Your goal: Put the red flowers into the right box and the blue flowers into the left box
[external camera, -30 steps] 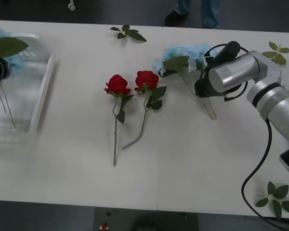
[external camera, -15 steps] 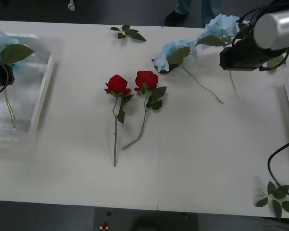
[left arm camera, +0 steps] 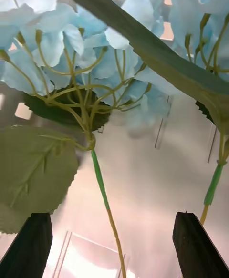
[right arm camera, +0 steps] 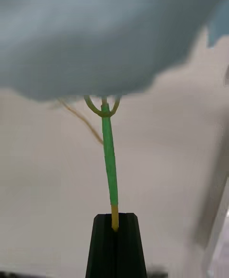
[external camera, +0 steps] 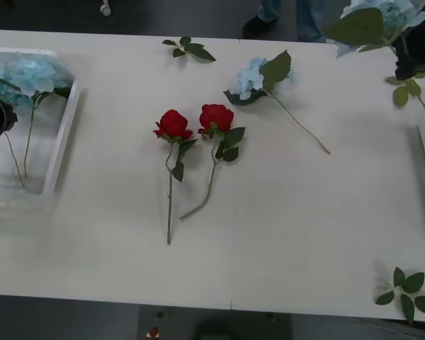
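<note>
Right gripper point(right arm camera: 114, 244) pinches blue hydrangea point(right arm camera: 95, 30) by its upper stem, bloom hanging clear for transfer; left gripper point(left arm camera: 112, 244) open over left box point(external camera: 60, 142).

Soft even light, faint shadows (close blooms blurred)

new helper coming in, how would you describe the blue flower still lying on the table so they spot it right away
Start at the white table and find the two red roses side by side near its middle. Just beyond them, toward the far edge and to their right, lies one pale blue hydrangea. It is the only blue flower lying on the bare tabletop, its thin stem slanting toward the right.
</note>
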Controlling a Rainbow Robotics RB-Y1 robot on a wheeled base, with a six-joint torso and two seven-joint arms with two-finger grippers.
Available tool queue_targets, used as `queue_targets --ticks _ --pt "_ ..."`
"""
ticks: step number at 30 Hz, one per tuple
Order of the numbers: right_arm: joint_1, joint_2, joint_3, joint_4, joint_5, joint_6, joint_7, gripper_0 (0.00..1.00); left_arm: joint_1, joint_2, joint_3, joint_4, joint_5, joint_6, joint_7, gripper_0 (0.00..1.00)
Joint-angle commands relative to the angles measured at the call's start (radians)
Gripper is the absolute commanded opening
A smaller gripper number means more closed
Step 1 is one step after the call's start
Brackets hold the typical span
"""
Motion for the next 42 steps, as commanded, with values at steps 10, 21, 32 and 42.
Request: queue_targets --ticks 10,21,32,42 --pt "0.252 -0.175 -0.376 -0.032 -0.368 -0.057 0.835 0.0 -0.031 0.115 0.048 -0.111 0.123 0.278 -0.071 0.73" --pt "0.703 -0.239 -0.161 -0.25 -0.959 -0.816 1.269 0.0 -0.054 0.163 0.377 -0.305 0.376 0.786 -0.335 0.73" --pt "0.616 -0.233 0.147 -0.512 -1.069 -1.226 1.382 0.0 -0.047 0.123 0.368 -0.243 0.898 0.635 -0.651 0.73" --pt "0.241 -0.093 0.531 -0.498 -1.2 -1.502 1.371 0.0 -0.057 0.081 0.249 -0.121 1.235 0.623 -1.148 0.73"
